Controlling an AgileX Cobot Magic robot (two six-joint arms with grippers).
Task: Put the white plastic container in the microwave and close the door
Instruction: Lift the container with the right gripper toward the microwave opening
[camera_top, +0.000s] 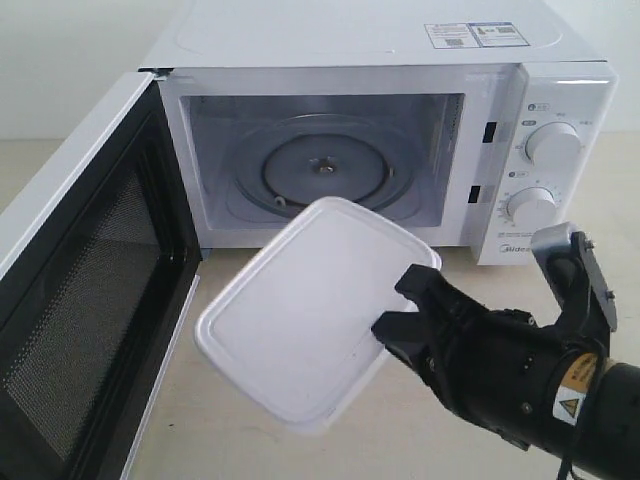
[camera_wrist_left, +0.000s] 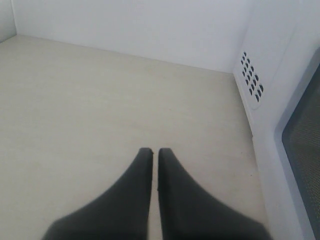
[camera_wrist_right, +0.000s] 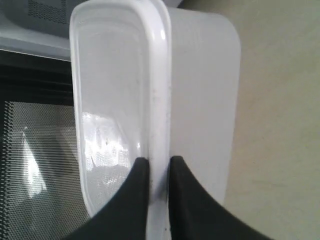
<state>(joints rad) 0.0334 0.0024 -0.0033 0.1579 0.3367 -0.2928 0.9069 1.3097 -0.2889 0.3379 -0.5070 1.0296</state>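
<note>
White plastic container (camera_top: 300, 320): airborne, tilted, before the open microwave (camera_top: 400, 60); long axis 7-to-1 o'clock, exterior view; turntable (camera_top: 325, 165) at 12 o'clock of it; right gripper (camera_top: 397, 305) clamps its long rim from 4 o'clock; left gripper (camera_wrist_left: 155, 152) pinched together, empty.

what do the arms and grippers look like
The right arm is black and chunky, with a yellow warning label and a dark flat plate with small screws on its wrist. The right gripper and left gripper each have two matte black fingers tapering to narrow tips.
</note>
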